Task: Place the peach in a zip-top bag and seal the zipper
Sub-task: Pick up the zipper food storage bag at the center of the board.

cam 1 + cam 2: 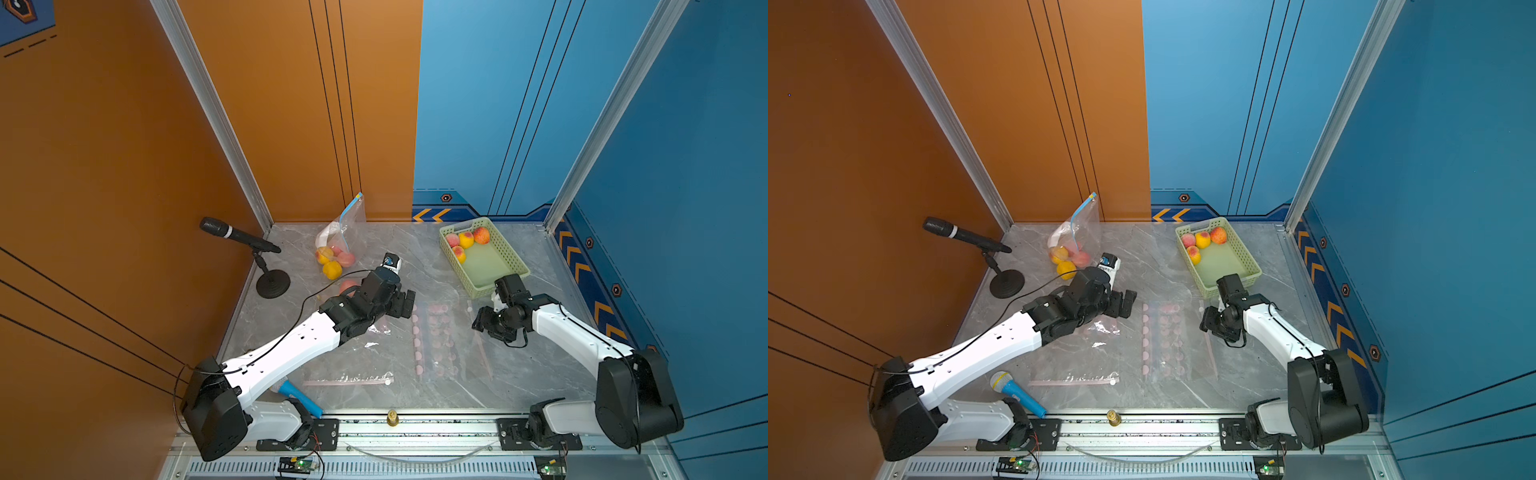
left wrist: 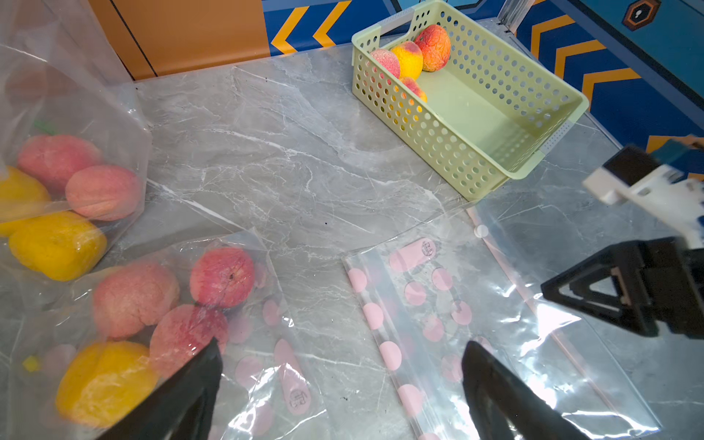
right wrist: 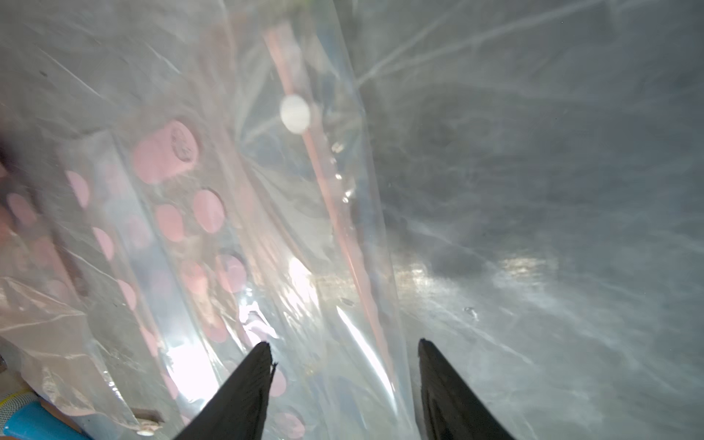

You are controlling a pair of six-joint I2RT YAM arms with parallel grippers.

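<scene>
Several peaches point(image 1: 466, 240) point(image 1: 1202, 240) point(image 2: 407, 59) lie at the far end of the green basket point(image 1: 514, 257) point(image 1: 1250, 257) point(image 2: 419, 125). An empty clear zip-top bag with pink dots point(image 1: 440, 340) point(image 1: 1167, 336) point(image 2: 438, 304) point(image 3: 183, 213) lies flat mid-table. Its pink zipper with a white slider point(image 2: 482, 230) point(image 3: 294, 109) runs along its right edge. My right gripper point(image 1: 478, 324) point(image 1: 1204, 322) point(image 3: 344, 343) is open, low over that zipper edge, and the strip passes between its fingers. My left gripper point(image 1: 405, 303) point(image 1: 1125, 303) point(image 2: 341, 344) is open and empty, left of the bag.
A bag holding peaches point(image 2: 152, 304) lies under my left wrist. Another filled bag point(image 1: 340, 245) point(image 1: 1073, 245) leans on the back wall. The zipper of the bag under my left wrist is near the front. A black microphone on a stand point(image 1: 239, 235) and a blue microphone point(image 1: 297, 397) are at the left.
</scene>
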